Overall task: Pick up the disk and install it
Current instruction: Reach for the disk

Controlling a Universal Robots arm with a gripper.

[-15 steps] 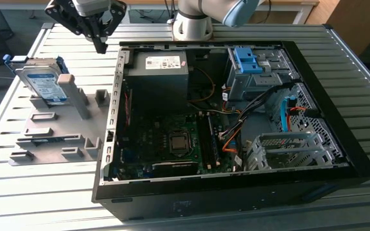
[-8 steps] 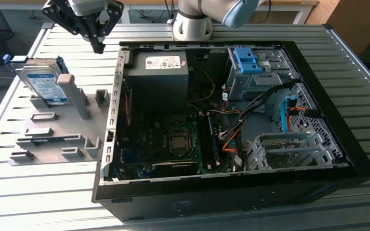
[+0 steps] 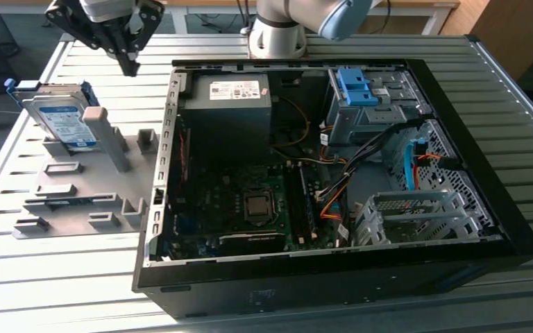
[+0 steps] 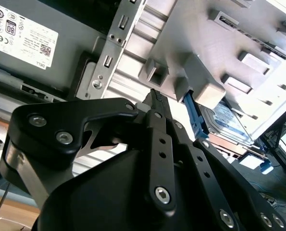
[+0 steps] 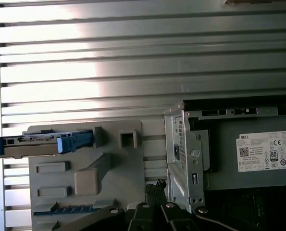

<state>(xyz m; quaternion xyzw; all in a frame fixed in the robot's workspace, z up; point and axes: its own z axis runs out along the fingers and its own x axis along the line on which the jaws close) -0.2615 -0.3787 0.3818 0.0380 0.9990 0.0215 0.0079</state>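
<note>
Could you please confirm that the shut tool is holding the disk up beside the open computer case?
Not quite: the shut tool holds nothing. The exterior view shows the disk standing in the grey stand on the table, beside the open computer case.

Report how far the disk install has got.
Done: nothing yet. The disk stands on edge in the grey holder, outside the computer case. In hand: nothing; the gripper hangs near the disk, apart from it, shut and empty. Left: picking the disk up and installing it.
</note>
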